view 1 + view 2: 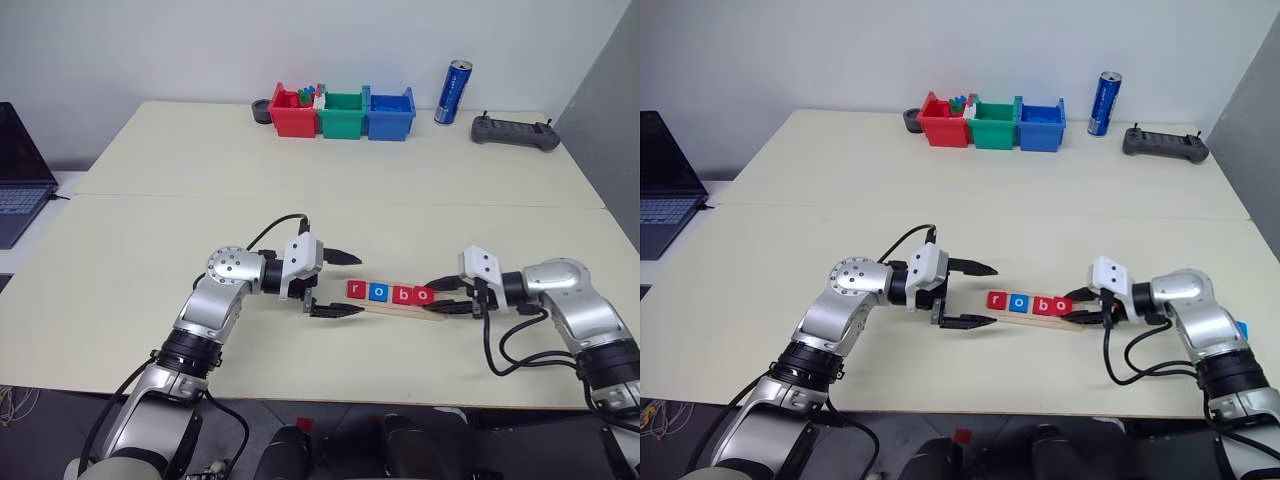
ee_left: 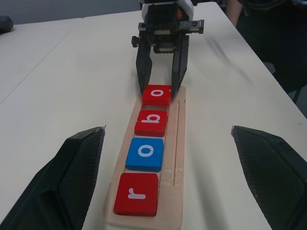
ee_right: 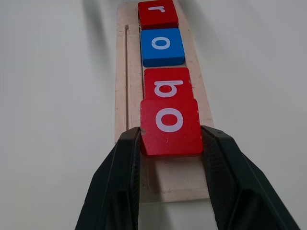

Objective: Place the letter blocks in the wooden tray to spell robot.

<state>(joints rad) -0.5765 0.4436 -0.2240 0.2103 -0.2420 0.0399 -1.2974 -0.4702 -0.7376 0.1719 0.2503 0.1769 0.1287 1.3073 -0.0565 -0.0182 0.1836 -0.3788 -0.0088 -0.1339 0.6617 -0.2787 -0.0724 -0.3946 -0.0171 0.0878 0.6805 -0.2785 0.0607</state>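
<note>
Letter blocks [image 2: 146, 154]: r, o, b, o lined up on wooden tray [image 2: 178, 143]
Table [image 1: 150, 220]: cream, bins at the far edge
Right gripper [image 3: 170, 143]: pinching the last red o
Left gripper [image 1: 340, 285]: spread wide, nothing in it

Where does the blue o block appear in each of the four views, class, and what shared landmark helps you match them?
Left eye view: blue o block, second in the row on the tray.
Right eye view: second in the row.
Left wrist view: second from the near end.
Right wrist view: second from the far end.
Shared landmark: the red r block beside it at the tray's end.
</note>
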